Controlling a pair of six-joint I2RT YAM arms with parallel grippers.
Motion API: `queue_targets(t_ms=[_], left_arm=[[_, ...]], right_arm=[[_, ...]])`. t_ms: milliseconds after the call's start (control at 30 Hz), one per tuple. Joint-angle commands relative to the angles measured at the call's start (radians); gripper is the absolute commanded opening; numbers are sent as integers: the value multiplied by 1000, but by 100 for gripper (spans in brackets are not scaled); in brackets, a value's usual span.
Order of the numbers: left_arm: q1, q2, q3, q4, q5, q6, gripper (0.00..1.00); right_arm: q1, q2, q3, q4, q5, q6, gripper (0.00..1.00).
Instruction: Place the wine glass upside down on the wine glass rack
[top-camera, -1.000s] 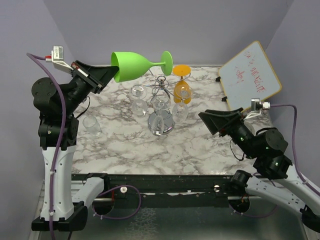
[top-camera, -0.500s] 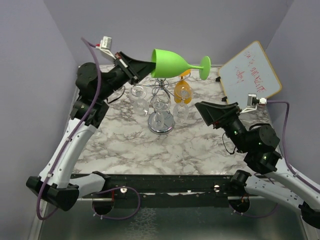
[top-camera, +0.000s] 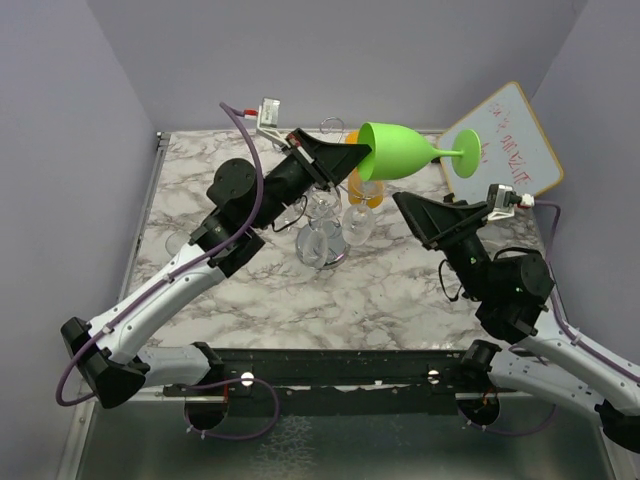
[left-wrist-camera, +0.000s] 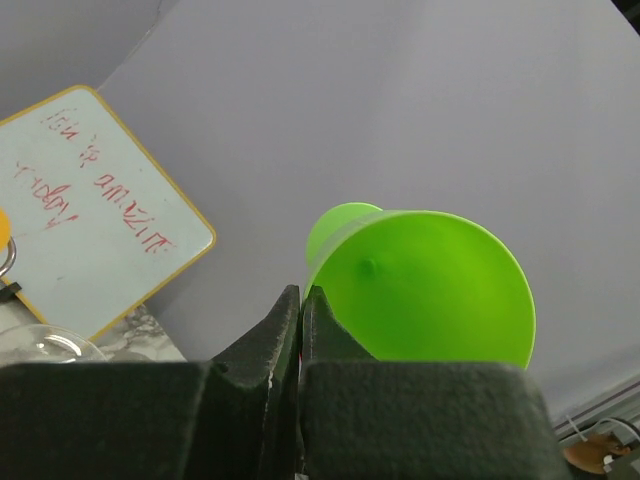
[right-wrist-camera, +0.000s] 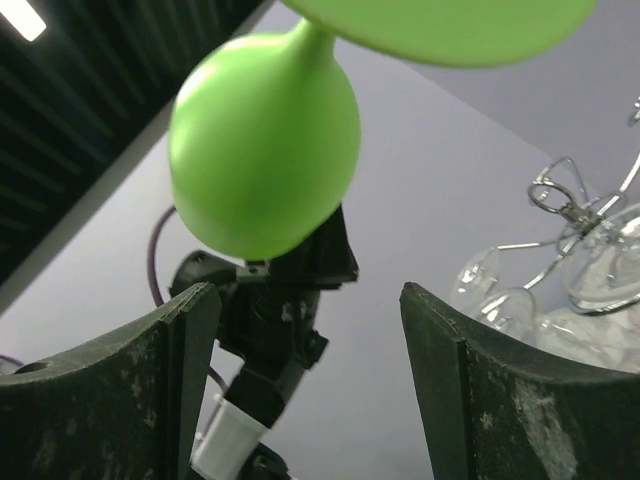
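Observation:
My left gripper (top-camera: 345, 165) is shut on the rim of a green wine glass (top-camera: 400, 152) and holds it on its side in the air, foot pointing right, to the right of the back of the chrome wine glass rack (top-camera: 322, 252). In the left wrist view the jaws (left-wrist-camera: 301, 300) pinch the thin rim, with the green bowl (left-wrist-camera: 430, 290) to their right. My right gripper (top-camera: 408, 208) is open and empty, just below the glass's stem. Its wrist view looks up between the fingers (right-wrist-camera: 310, 340) at the green bowl (right-wrist-camera: 265, 170) and the rack's scroll arms (right-wrist-camera: 575, 205).
Clear glasses (top-camera: 358, 225) and an orange glass (top-camera: 365, 188) hang on the rack. Another clear glass (top-camera: 180, 243) stands on the marble table at the left. A small whiteboard (top-camera: 505, 150) leans at the back right.
My left arm has swung the green glass to the right, from the back left past the rack. My right gripper has risen.

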Motion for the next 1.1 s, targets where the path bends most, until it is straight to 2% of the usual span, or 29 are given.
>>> queue_targets(t_ms=[0,67,233,500,733,833,967,1067], left_arm=[[-54,-45,-37,137,-118,101,0],[-67,-60,-67,162,-129,111,0],[-73,-127,-168,246,-130,147,0],[-74,-166,-225,275,-99,154,0],[-80,-148,-271,358,-59,140,0],[-86,-146,-283,380,-68,149,0],[-87,-147,-289,391,-59,157,0],[-90,-148,-301,405,-47,148,0]], right_arm=[[4,-8,-24,187,31,86,78],[4,-6,-25,219,40,94,79],[5,0,-14,162,157,194,81],[4,45,20,188,261,205,82],[3,105,25,275,283,233,72],[4,121,-2,399,263,188,70],[4,122,9,384,271,191,71],[4,135,11,424,271,184,64]])
